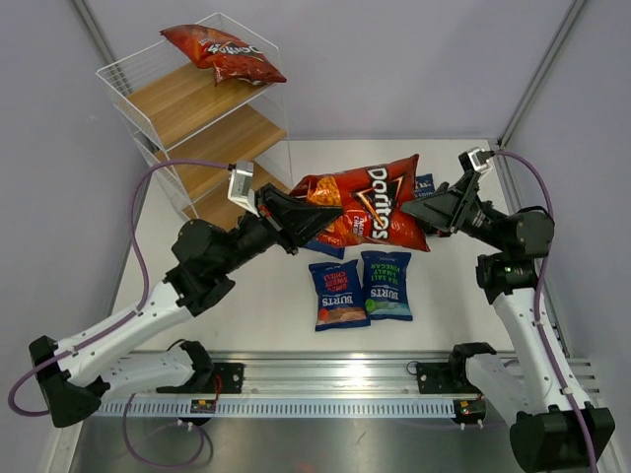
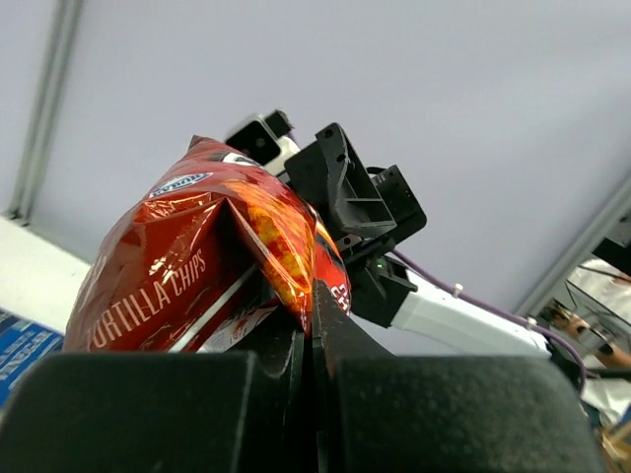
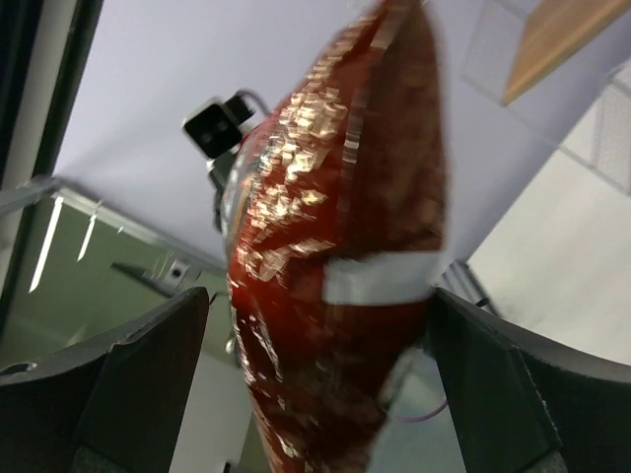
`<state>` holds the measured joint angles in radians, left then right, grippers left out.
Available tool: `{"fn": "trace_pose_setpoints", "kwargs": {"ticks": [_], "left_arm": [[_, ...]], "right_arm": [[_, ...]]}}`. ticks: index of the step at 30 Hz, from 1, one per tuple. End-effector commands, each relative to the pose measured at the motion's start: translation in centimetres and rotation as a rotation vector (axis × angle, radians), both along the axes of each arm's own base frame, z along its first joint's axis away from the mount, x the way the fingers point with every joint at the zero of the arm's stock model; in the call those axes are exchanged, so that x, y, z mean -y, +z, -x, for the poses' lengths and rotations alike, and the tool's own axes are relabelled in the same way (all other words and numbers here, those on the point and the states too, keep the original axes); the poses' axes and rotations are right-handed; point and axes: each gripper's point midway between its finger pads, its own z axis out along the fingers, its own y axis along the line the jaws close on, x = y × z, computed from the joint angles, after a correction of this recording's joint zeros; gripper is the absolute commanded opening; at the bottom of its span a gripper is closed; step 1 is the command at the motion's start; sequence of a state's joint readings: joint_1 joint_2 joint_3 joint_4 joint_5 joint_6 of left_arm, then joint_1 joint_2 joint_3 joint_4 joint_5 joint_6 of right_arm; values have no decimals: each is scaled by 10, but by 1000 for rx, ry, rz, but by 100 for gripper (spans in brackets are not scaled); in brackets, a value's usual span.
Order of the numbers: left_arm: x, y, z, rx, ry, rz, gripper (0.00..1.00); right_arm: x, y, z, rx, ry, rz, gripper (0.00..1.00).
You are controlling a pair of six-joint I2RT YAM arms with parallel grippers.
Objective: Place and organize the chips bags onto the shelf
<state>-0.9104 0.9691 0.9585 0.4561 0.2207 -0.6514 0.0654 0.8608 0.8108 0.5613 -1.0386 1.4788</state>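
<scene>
**Doritos bag in the air between both arms, left claw holding**

Doritos bag [image 1: 373,202] hangs above the middle of the table [image 1: 266,296], clear of it, long axis running left to right. Left gripper [image 1: 299,215] is clamped fully down on the bag's left end. In the left wrist view the jaws meet on a folded corner of film, so it is a thin pinch. Right gripper [image 1: 426,212] stands at its widest, one finger either side of the bag's right end, and grips nothing.

Judgement: the shelf [image 1: 187,99] is at the far left, on the left arm's side, but the right arm should take the bag over from the left.
- Close the right claw on the bag first, then open the left, so the bag stays held.
- Swing slowly, since a grip at one end lets a full bag swing and slip.
- Come in over the wire rim and lower the bag flat onto a board.

Edges and room:
- Second Doritos bag [image 1: 222,51] lies across the far side of the top tier; the near-left part of that board looks free.
- The middle and lower boards show bare wood, but their wire fronts are tight for a bag this size.
- Two Burts bags [image 1: 361,289] lie near of the held bag, and another blue bag [image 1: 425,182] peeks out at its far right. Keep height when passing over them.
</scene>
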Motion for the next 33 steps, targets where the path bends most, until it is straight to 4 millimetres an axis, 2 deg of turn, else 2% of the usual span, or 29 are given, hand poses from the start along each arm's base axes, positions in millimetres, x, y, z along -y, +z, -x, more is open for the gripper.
{"fn": "trace_pose_setpoints", "kwargs": {"ticks": [1,4,9,10,14,18,19,20,21,22,25,26,28,29,31,32,33], "left_arm": [[-2,35,24,180,-88,114,0],[3,34,29,208,-127,119,0],[12,29,40,263,-197,65,0],[12,29,42,272,-204,62,0],[7,23,48,300,-207,36,0],[4,17,51,308,-203,-5,0],[2,17,50,308,-194,-14,16],[0,21,46,312,-160,-16,27],[1,13,41,281,-140,-52,34],[-5,18,39,292,-105,-55,52],[-13,14,22,230,2,-104,81],[-21,18,12,208,73,-103,99],[-31,19,2,149,147,-147,99],[-46,23,-12,97,250,-146,99],[-74,24,-25,-18,387,-205,99],[-99,26,-40,-111,529,-186,99],[-121,5,-42,-193,611,-265,99]], "right_arm": [[-10,38,37,110,128,-84,99],[-16,48,54,156,167,-95,99],[-18,45,57,140,116,-35,97],[-17,44,56,156,100,-22,93],[-16,37,51,120,55,-11,57],[-13,38,46,138,-5,-11,48],[-13,39,46,161,-13,-8,45],[-12,41,46,172,-23,-8,40],[-12,41,46,178,-29,-7,38],[-12,43,46,193,-35,-3,35],[-11,46,43,208,-57,-4,28],[-10,47,41,211,-67,-5,27],[-10,46,35,219,-90,11,27],[-9,46,30,217,-113,14,27],[-9,44,20,233,-151,39,25],[-8,46,16,241,-170,39,24],[-8,45,9,236,-181,42,23]]}}
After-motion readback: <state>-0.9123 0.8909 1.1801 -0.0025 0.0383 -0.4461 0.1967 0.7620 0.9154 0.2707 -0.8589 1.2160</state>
